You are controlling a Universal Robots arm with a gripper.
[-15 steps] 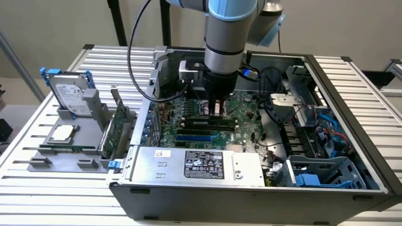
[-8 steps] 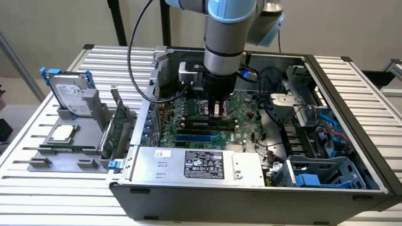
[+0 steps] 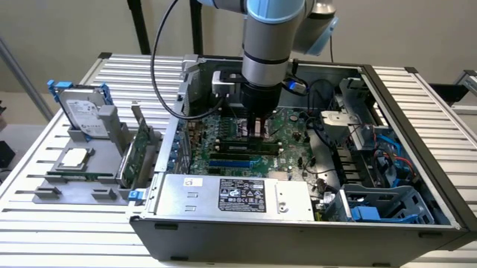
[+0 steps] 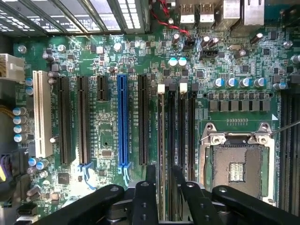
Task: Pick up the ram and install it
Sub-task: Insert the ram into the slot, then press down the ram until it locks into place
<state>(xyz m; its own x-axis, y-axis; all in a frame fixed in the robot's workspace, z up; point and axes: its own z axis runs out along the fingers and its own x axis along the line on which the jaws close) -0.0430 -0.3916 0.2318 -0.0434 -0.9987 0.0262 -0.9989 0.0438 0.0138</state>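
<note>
Nearest me, the power supply (image 3: 231, 195) closes off the near edge of the case (image 3: 417, 111), so there is no open room on that side; just beyond it lie the black memory slots (image 4: 180, 140), and in the nearest of them stands a thin green strip, seen edge-on, that I take to be the ram (image 4: 162, 140); the gripper (image 4: 164, 171) hangs straight over that slot, low inside the case, and I cannot tell whether it is open or closed, nor whether it has hold of the stick; the risk I see is a tilt; if the ram goes down skewed to the slot, or one end leads, it could jam against a white latch (image 4: 161, 89) or bend instead of seating; a slip toward the far side would bring metal close to the bare CPU socket (image 4: 236, 164), which sits just beside the slots; to the right the drive bay and its blue cables (image 3: 387, 151) crowd that side; to the left the case wall (image 3: 182, 111) rises; above, the way is clear, so straight up and down is the only free line; at the far side, the arm's own black cable (image 3: 160, 67) hangs near the case rim and might catch.
</note>
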